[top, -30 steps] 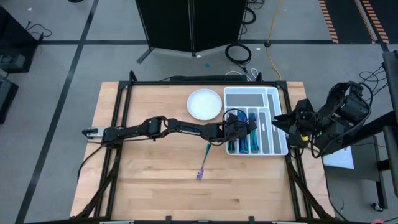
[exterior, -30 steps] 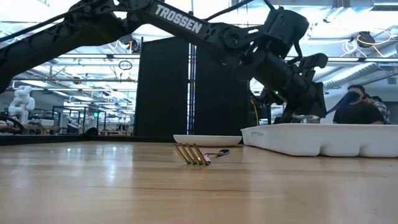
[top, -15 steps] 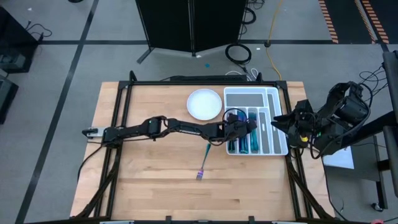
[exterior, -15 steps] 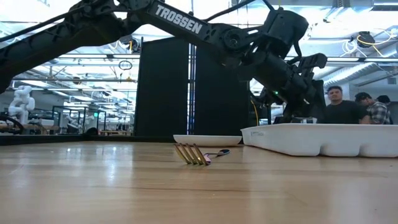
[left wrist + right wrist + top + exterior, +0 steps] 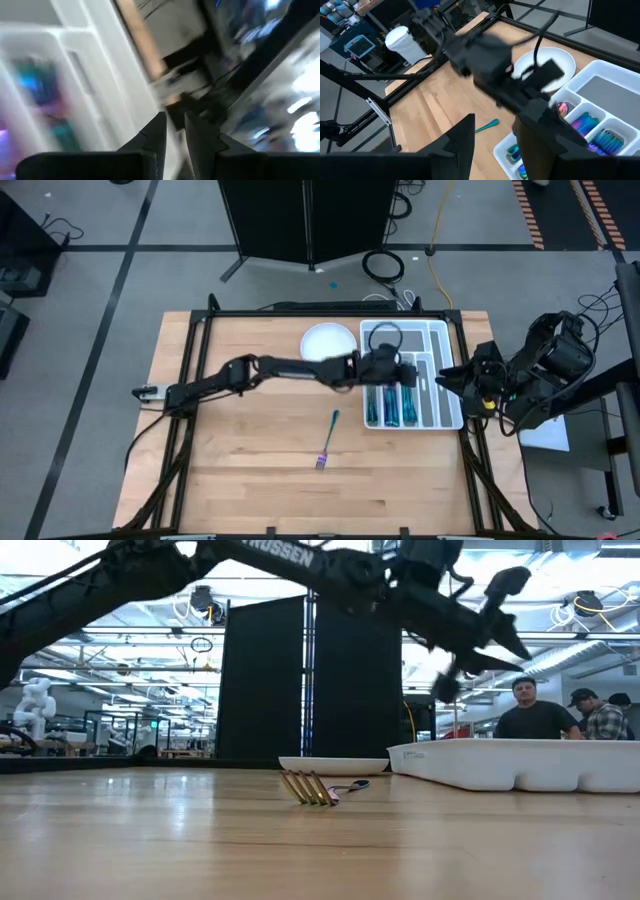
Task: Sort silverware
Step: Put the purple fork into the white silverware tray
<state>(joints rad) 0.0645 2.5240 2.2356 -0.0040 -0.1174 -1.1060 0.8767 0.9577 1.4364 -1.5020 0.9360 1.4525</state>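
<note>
One iridescent fork [image 5: 326, 442] lies flat on the wooden table, its tines toward the near edge; the low view shows those tines [image 5: 312, 787]. More silverware [image 5: 390, 408] lies in the narrow slots of the white tray [image 5: 432, 326]. My left gripper [image 5: 404, 370] hangs above the tray's middle, and in the left wrist view [image 5: 175, 131] its fingers stand a narrow gap apart with nothing between them. Beyond the tray's right side my right gripper [image 5: 446, 380] waits, held high, its fingers [image 5: 495, 145] partly open and empty.
A round white plate [image 5: 328, 345] sits left of the tray at the far side. The tray's wide far compartment [image 5: 405, 337] holds nothing. Bare wood stretches around the fork to the left and near edges. Three people [image 5: 535, 720] stand in the room behind the tray.
My left gripper has risen out of the tray and shifted a little toward the far edge, rolling about its own axis as it went. The fork on the table and the silverware in the tray have stayed where they were.
</note>
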